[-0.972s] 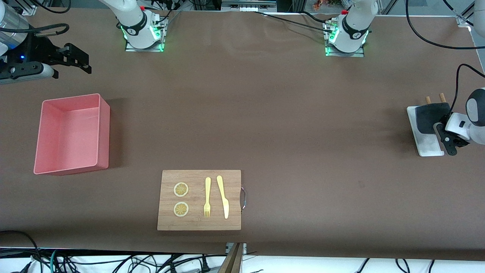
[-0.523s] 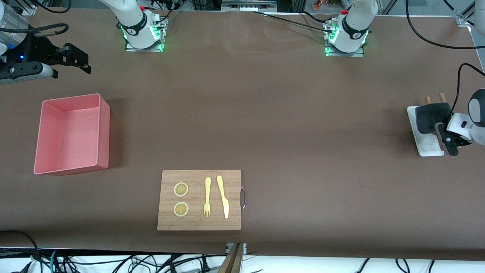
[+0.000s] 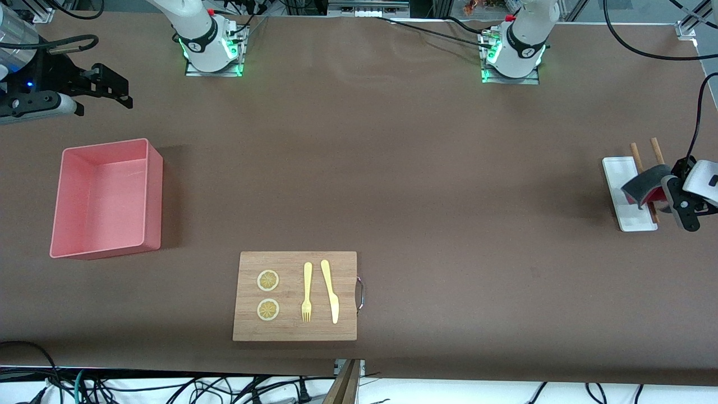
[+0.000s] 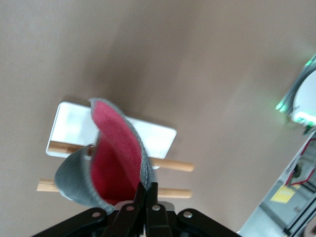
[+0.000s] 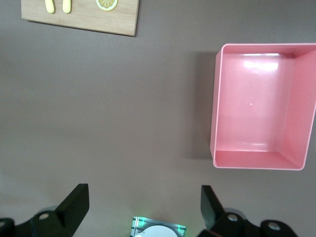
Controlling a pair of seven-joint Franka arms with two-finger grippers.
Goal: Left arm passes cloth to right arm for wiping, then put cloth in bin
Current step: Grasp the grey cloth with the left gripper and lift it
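Note:
My left gripper (image 3: pixel 673 197) is shut on one edge of the cloth (image 3: pixel 644 187) and holds it just above the white tray (image 3: pixel 628 219) at the left arm's end of the table. The cloth hangs curled, grey outside and red inside. In the left wrist view the fingertips (image 4: pixel 146 190) pinch the cloth (image 4: pixel 118 153) at its rim. My right gripper (image 3: pixel 112 92) is open and empty, waiting high over the table at the right arm's end; its fingers show wide apart in the right wrist view (image 5: pixel 143 202). The pink bin (image 3: pixel 154 191) is empty and also shows in the right wrist view (image 5: pixel 216 108).
Two wooden sticks (image 3: pixel 636 154) lie along one long side of the tray (image 4: pixel 74 126), also in the left wrist view (image 4: pixel 170 164). A wooden board (image 3: pixel 345 280) near the front edge carries a fork (image 3: pixel 306 292), a knife (image 3: pixel 330 290) and two lemon slices (image 3: pixel 268 280).
The left gripper has lifted the cloth off the tray and shifted toward the table's end. The cloth now curls and shows its red face. The right arm has hardly moved.

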